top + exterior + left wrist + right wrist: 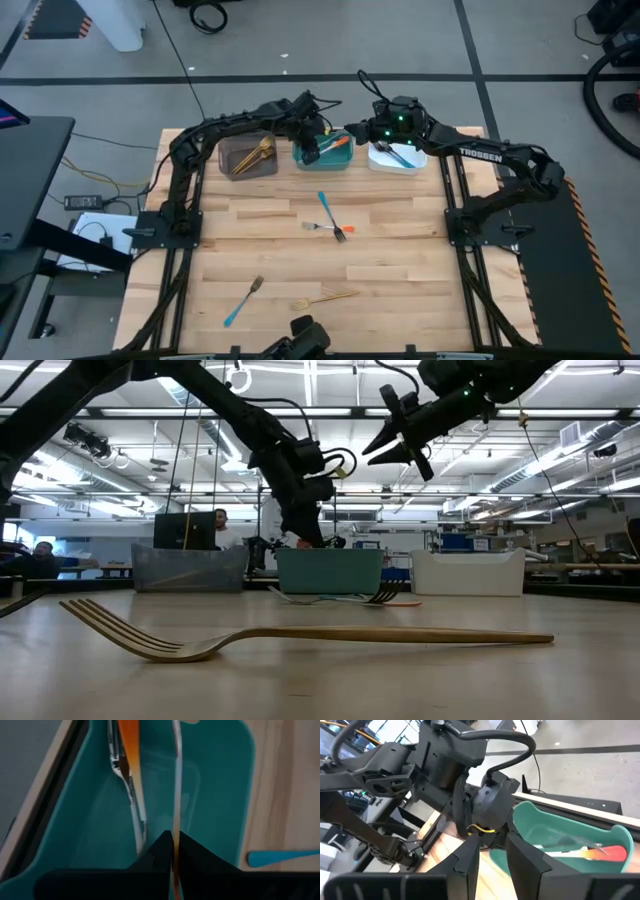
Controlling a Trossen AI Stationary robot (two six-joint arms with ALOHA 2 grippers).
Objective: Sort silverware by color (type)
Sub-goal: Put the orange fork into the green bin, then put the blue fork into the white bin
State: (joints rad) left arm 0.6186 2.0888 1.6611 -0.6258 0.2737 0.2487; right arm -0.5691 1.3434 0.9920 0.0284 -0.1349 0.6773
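I'm mid-sort, roughly halfway by my count. Bins sit in a row at the far edge: brown bin (249,157) has gold pcs in it, teal bin (322,156) has orange-handled ones, white bin (396,157) has at least one teal-blue-handled pc, though exact counts in the bins are hard to read from above.

My left gripper (173,851) is down over the teal bin, fingers pinched nearly together on a thin orange-handled utensil (176,795) that hangs into the bin; another orange-handled fork (128,765) already lies inside. So I judge this is the drop-off step, piece not yet let go.

My right gripper (492,851) hovers above the gap between the teal and white bins, fingers apart, nothing in them, pointing toward the left arm's wrist.

Left on the table, from the high view: teal-blue-handled utensil (327,208) mid-table, crossing or touching a silver fork (322,229) beside it (its handle colour I can't make out); teal-blue-handled fork (243,301) near the front left; gold fork (325,298) near front centre, the same one lying across the low view. So approx four pcs to go, plus the one in hand.
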